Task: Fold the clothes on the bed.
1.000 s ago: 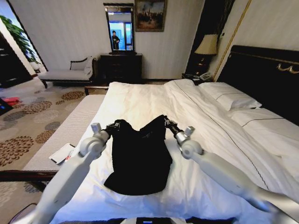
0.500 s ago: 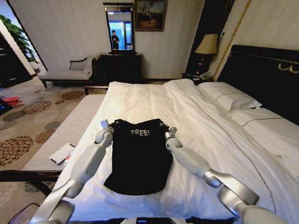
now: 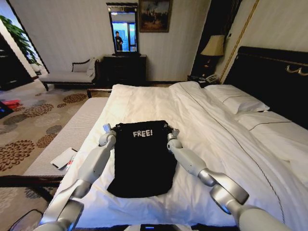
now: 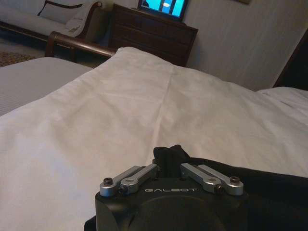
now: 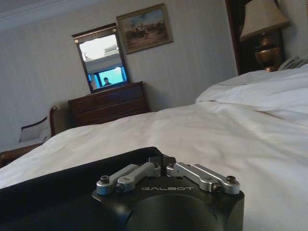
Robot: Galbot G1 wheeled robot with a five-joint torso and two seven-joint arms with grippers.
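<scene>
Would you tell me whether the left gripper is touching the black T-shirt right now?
Touching: in the left wrist view the left gripper is shut on a bunch of the black T-shirt between its fingertips.

Black T-shirt (image 3: 142,159), white "FREE!" lettering, frame centre; white bed (image 3: 202,120); beige carpet (image 3: 29,125), brown floral medallions, left.

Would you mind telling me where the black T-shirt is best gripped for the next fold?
Probably the T-shirt's two far corners, from the near side: it lies flat, lettering up, and the left gripper and right gripper already pinch those corners.
</scene>
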